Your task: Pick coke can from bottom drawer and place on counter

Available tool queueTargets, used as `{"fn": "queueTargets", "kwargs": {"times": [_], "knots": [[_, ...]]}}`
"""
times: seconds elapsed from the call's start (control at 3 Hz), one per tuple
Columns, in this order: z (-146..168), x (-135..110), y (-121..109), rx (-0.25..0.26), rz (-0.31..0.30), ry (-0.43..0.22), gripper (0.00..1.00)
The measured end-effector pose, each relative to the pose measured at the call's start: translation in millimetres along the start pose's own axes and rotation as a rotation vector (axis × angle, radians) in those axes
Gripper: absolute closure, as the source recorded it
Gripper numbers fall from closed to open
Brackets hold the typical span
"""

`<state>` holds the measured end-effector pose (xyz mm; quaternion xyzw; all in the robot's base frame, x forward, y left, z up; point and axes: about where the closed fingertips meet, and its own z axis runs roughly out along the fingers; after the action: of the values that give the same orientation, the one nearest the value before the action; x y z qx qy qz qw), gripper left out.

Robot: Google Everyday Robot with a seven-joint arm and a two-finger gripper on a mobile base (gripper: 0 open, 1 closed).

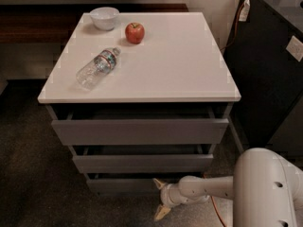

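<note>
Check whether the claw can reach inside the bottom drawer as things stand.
Probably not yet. The bottom drawer is barely ajar, leaving only a thin slit above its front. The claw sits open outside that front, toward its right end, so the front blocks the way in.
</note>
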<state>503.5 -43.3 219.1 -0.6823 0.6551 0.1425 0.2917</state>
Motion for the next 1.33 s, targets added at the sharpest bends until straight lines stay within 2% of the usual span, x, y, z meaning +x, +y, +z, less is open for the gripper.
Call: {"fn": "queueTargets", "kwargs": {"times": [0.67,1.33], "knots": [[15,21,-17,0.021,0.032,0.050,0.00],[33,35,-35,0.047,0.038,0.089,0.00]]}}
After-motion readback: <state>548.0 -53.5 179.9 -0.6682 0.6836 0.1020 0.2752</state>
